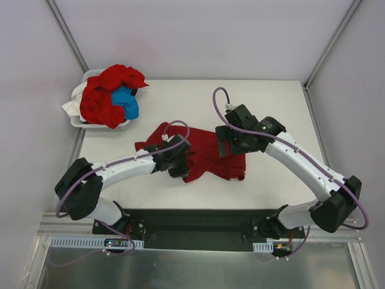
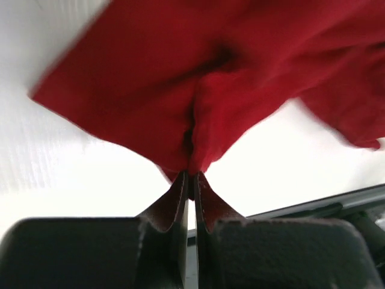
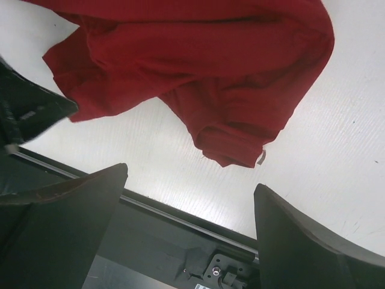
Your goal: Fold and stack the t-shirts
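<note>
I log, largest first:
- Walls: pale, blank.
- Table: white, matte, flat.
- Red t-shirt: soft, rumpled, mid-table.
- Basket: white, far-left corner, heaped with red shirts and a blue shirt.
- Left gripper: pinched tight on a fold of the red t-shirt.
- Right gripper: fingers wide apart above the garment's right side.

White arm links, black joints, thin purple cables running along both arms, black base plate
</note>
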Robot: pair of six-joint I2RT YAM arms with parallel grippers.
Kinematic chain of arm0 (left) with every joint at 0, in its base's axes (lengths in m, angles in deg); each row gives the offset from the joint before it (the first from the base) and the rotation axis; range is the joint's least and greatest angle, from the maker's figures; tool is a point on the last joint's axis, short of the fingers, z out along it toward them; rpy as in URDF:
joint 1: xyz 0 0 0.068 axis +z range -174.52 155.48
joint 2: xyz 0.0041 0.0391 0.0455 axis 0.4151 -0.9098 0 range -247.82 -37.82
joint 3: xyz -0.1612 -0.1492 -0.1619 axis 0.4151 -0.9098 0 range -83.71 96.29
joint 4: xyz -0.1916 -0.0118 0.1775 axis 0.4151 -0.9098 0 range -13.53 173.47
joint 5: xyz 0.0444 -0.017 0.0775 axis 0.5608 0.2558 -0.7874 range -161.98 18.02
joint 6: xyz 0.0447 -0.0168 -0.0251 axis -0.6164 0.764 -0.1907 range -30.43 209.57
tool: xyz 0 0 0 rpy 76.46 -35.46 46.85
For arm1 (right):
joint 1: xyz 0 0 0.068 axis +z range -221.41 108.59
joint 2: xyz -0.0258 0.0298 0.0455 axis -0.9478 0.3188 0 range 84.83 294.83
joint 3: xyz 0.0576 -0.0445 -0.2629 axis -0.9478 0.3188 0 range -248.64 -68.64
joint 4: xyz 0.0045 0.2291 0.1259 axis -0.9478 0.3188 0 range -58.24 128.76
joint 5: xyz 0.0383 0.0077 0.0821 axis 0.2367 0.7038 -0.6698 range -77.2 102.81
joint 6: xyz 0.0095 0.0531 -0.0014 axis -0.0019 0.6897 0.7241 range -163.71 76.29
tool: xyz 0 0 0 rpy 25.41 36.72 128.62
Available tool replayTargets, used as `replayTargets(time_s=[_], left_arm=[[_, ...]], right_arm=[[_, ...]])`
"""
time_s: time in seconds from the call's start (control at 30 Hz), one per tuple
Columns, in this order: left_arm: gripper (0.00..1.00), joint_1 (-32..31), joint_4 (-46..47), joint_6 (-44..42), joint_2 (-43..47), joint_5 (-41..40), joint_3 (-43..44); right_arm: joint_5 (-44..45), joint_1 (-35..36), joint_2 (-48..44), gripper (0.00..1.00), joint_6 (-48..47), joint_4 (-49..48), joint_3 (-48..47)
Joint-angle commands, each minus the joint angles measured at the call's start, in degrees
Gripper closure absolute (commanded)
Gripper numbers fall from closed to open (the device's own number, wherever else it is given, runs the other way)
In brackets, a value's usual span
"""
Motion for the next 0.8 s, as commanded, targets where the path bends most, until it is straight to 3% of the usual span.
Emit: replayTargets(time_s=[0.0, 0.13, 0.27, 0.4, 0.43, 0.47, 0.57, 0.67, 0.7, 0.73, 0.77], left_arm=[[1.00, 3.3, -9.5, -13.9, 5.4, -10.3, 17.9], [1.00, 4.9, -11.6, -27.4, 1.6, -11.7, 32.1], [1.00, 5.5, -11.7, -39.4, -10.4, -13.3, 50.4], [1.00, 6.5, -10.9, -48.1, -27.2, -7.0, 69.4], [1.00, 7.0, -11.1, -50.3, -31.2, -1.9, 79.0], [1.00, 7.2, -11.2, -50.9, -38.6, 1.5, 83.5], [0.97, 8.0, -11.1, -47.4, -49.6, 7.4, 96.8], [0.62, 8.0, -11.1, -44.5, -52.2, 7.6, 98.6], [0.22, 8.0, -11.0, -43.4, -51.3, 7.1, 97.2], [0.01, 8.6, -11.1, -42.8, -50.0, 6.0, 93.1], [0.01, 9.4, -11.2, -41.7, -45.9, 4.2, 90.4]], right_arm=[[2.9, 0.0, 0.0, 0.07, -0.5, 3.2, -2.3], [4.2, -3.0, -1.5, 0.07, 0.2, 2.2, -0.3], [5.6, -8.6, -3.6, 0.06, 4.8, 2.2, -0.4], [8.0, -14.0, -6.2, 0.05, 8.4, 2.3, 0.9], [8.2, -16.1, -7.4, 0.05, 8.3, 2.3, 1.9], [8.2, -17.1, -8.0, 0.05, 8.2, 2.3, 2.5], [8.6, -20.7, -8.5, 0.03, 6.5, 2.1, 4.1], [6.5, -23.5, -7.8, 0.02, 5.7, 2.3, 4.0], [4.5, -23.5, -7.5, 0.03, 4.9, 1.7, 4.0], [3.0, -23.3, -7.4, 0.04, 1.8, -0.6, 3.9], [0.8, -22.8, -6.9, 0.04, 0.3, -1.9, 4.1]])
